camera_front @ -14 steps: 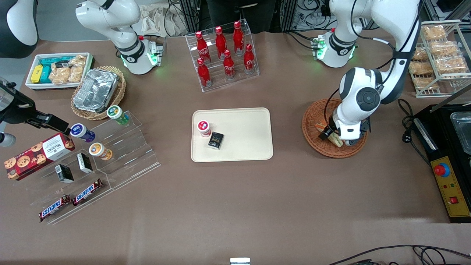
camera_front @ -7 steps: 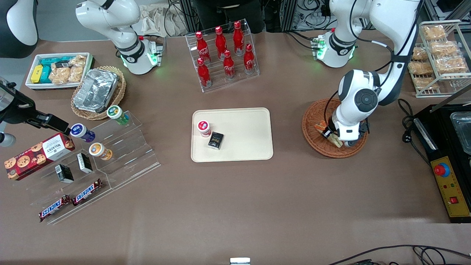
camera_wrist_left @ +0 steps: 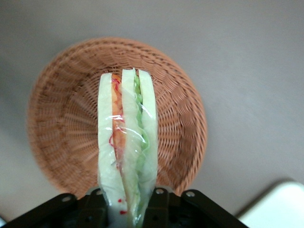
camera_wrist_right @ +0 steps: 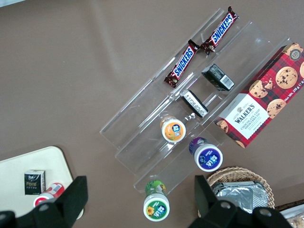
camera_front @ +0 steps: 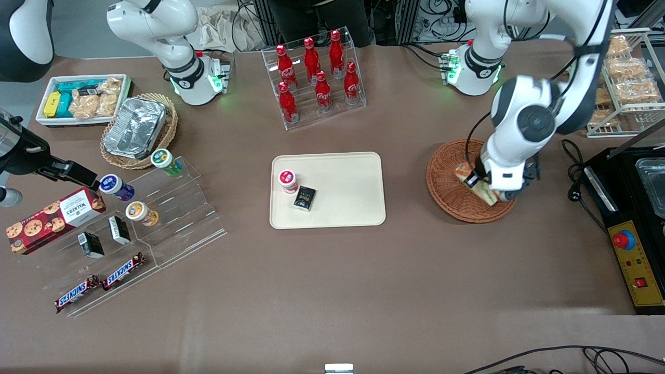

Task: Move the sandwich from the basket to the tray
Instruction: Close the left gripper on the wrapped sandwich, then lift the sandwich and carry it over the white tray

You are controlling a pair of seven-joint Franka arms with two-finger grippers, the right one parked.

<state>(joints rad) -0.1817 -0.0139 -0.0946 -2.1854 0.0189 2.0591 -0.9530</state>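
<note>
**One wedge up, one short carry to go**

One sandwich (camera_wrist_left: 126, 147) is clear of the wicker: the wrist camera shows it hanging above the basket (camera_wrist_left: 57, 118), cut edge toward the lens, wrapped in clear film, and nothing else lying in the basket under it. The gripper (camera_front: 488, 189) hovers over the basket, at the part nearest the working arm's end of the table, with its fingers pinching the wedge by its narrow end.

The step in hand, as I read it, is the lift and carry. Doing it well means getting enough height before any sideways travel, so the hanging tip clears the basket rim. The film looks slick and the bread soft, so a steady grip and a smooth carry should keep the wedge from sliding or swinging.

Now the room. Measured from the basket, the tray (camera_front: 358, 208) sits near, toward the parked arm's end, with only bare brown table between them. On the tray, a red-capped jar (camera_front: 288, 181) and a dark packet (camera_front: 305, 198) crowd the end farthest from the basket; the end nearest the basket is open, so that is the natural landing spot. The tray's low rim is the last edge to mind: lower inside it, not onto it. The bottle rack (camera_front: 314, 78) stands well apart from the basket, farther from the front camera, and out of the lane.
</note>
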